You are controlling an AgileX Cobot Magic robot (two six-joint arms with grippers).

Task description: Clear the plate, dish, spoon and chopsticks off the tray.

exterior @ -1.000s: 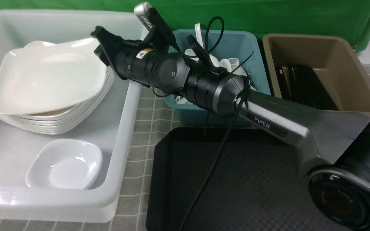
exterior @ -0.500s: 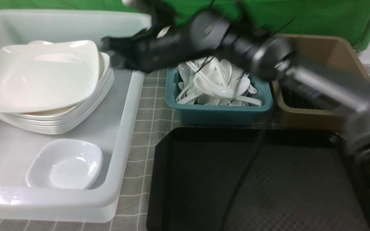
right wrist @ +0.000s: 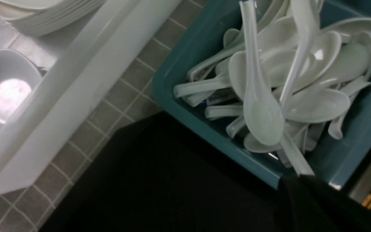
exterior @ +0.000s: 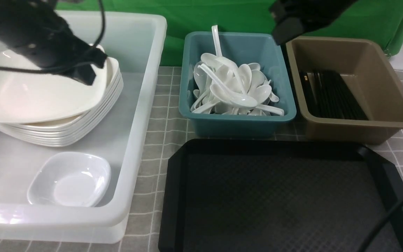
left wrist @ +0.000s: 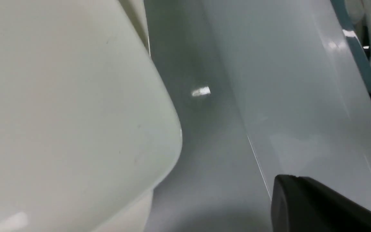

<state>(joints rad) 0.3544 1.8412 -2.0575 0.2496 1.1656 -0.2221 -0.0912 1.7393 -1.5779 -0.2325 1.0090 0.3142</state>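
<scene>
**White plate [exterior: 40, 91] on its stack, grip unreadable**

The plate tops the stack in the white tub [exterior: 142, 115], and the dish [exterior: 70, 180] sits nearer in the same tub. The left gripper [exterior: 84, 71] hangs over the plate's far right corner. Its wrist view shows only one finger [left wrist: 317, 206], so I cannot tell its spread. The right gripper [exterior: 282, 31] hovers above the teal tub [exterior: 236, 124] of spoons [exterior: 233, 91] and the brown tub [exterior: 359, 127] holding the chopsticks [exterior: 334, 94]. Its opening is equally unclear. The tray [exterior: 278, 196] lies in front.
</scene>
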